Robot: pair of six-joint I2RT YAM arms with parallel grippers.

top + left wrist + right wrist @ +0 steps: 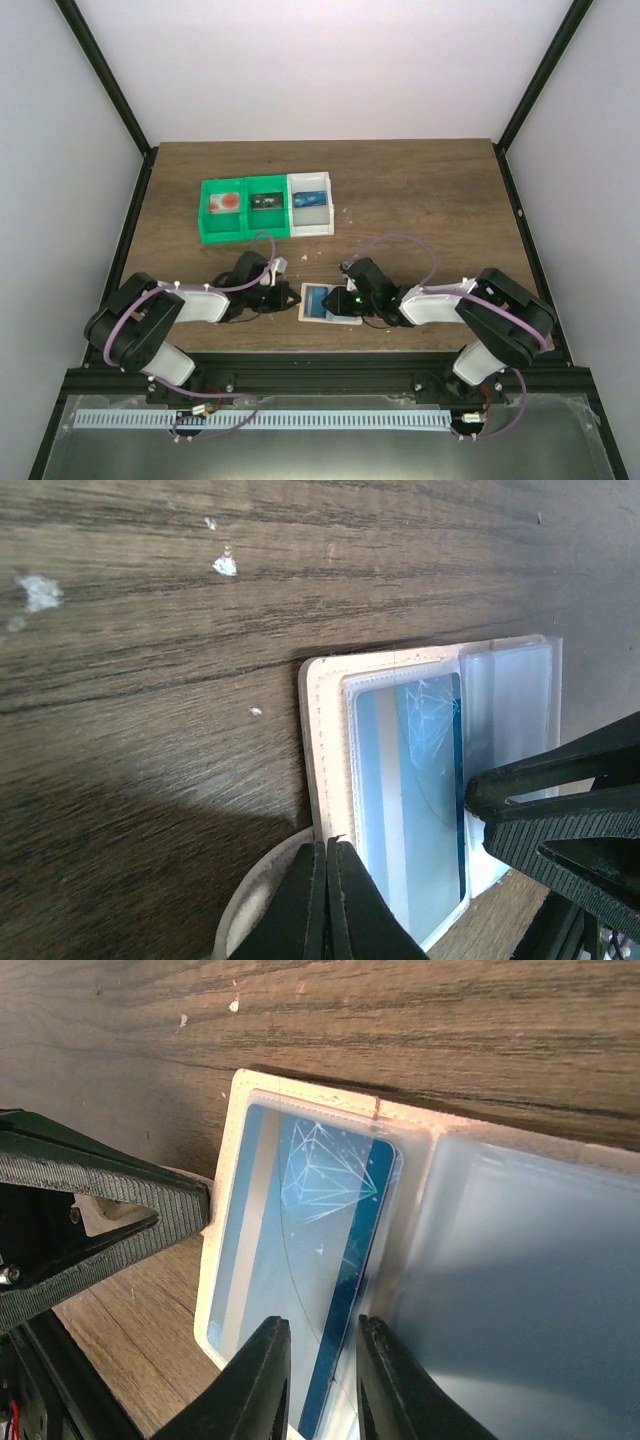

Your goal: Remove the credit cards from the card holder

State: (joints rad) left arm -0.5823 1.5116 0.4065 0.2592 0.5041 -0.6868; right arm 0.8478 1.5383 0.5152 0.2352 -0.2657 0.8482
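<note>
The tan card holder (350, 320) (330, 740) (225, 1130) lies open on the wooden table between the two arms. A light blue credit card (318, 302) (410, 810) (290, 1220) sits in its clear left pocket. My left gripper (288, 297) (326, 845) is shut, its tips resting on the holder's left border over a round pale tab (250, 910). My right gripper (345, 300) (322, 1325) is open by a narrow gap. Its fingers (260, 1370) stand either side of the card's dark blue right edge, at the pocket's mouth. The holder's right pocket (530, 1280) looks milky; I cannot tell what it holds.
A green two-compartment bin (205, 215) and a white bin (310, 231) stand side by side at mid-table, behind the holder, with small items inside. White crumbs (225, 565) lie on the wood. The table's near edge runs just below the holder.
</note>
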